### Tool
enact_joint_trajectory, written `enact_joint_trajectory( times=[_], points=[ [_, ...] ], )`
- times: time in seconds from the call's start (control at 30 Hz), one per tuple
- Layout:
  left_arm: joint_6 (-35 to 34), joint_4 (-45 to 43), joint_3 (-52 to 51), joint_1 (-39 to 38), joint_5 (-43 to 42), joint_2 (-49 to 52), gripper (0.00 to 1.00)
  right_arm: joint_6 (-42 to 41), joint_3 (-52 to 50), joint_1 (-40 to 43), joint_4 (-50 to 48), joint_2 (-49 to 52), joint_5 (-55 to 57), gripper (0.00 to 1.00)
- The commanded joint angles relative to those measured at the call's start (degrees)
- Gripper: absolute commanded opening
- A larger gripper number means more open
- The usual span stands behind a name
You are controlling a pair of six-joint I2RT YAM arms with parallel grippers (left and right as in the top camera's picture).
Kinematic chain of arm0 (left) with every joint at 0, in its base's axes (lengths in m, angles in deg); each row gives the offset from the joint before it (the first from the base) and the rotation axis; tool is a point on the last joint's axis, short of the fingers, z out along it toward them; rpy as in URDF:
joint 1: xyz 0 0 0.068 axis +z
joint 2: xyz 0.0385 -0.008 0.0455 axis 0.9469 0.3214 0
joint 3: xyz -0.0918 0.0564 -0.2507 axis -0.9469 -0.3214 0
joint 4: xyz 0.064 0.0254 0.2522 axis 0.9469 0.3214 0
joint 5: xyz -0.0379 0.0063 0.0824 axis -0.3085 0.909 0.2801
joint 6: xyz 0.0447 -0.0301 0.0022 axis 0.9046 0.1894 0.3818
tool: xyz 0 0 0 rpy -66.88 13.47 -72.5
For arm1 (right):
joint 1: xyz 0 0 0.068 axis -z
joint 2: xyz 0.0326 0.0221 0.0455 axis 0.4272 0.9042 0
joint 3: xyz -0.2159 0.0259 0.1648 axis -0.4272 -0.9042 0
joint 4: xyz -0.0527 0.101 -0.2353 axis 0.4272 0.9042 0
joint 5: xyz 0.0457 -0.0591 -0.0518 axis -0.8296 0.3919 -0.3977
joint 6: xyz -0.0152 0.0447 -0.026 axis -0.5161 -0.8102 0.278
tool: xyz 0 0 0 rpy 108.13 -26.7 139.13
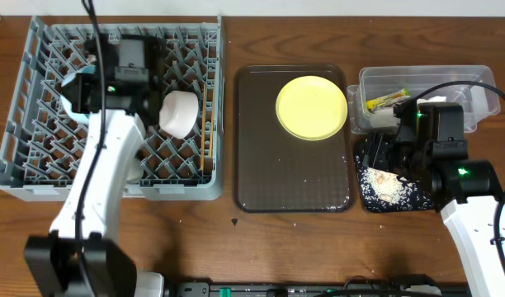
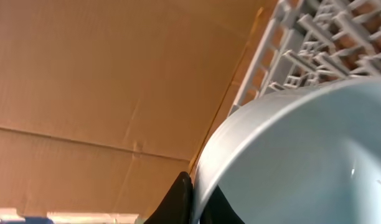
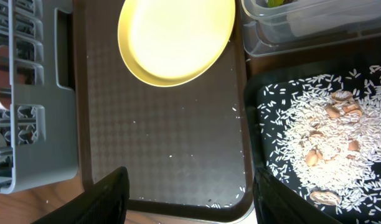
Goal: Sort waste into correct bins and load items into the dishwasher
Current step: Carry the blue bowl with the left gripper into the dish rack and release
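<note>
Viewed from overhead, the dish rack (image 1: 21, 177) in the upper left of the frame holds a white cup (image 1: 178, 111) and chopsticks (image 1: 207, 124).

Left wrist: left hand (image 2: 200, 202) pinches the rim of the light blue bowl (image 2: 302, 162).

Right wrist: right hand (image 3: 187, 193) is partly open above the trays. Yellow plate (image 3: 175, 37) is at top, and rice (image 3: 321, 143) is on the black tray (image 3: 265, 93) at right

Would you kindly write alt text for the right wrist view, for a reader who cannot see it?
A round yellow plate lies on a dark brown serving tray, the open right gripper framing the foreground. Rice scraps cover a black tray at right; a grey dish rack stands at left.
</note>
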Motion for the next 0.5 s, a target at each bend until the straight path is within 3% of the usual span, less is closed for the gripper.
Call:
enact_joint_trajectory(
  times=[0.0,0.33,0.47],
  points=[
    [0.5,-2.8,-0.6,3.5,2.1,4.4,0.08,0.0,0.8,-0.3,-0.1,0.1,0.2,0.61],
    [0.5,-5.4,-0.6,5.1,2.5,10.6,0.08,0.1,0.8,-0.3,0.0,0.1,0.2,0.61],
    [0.5,-5.5,-1.4,5.0,-1.6,12.6,0.07,0.1,0.8,-0.3,-0.1,0.1,0.2,0.62]
  ],
)
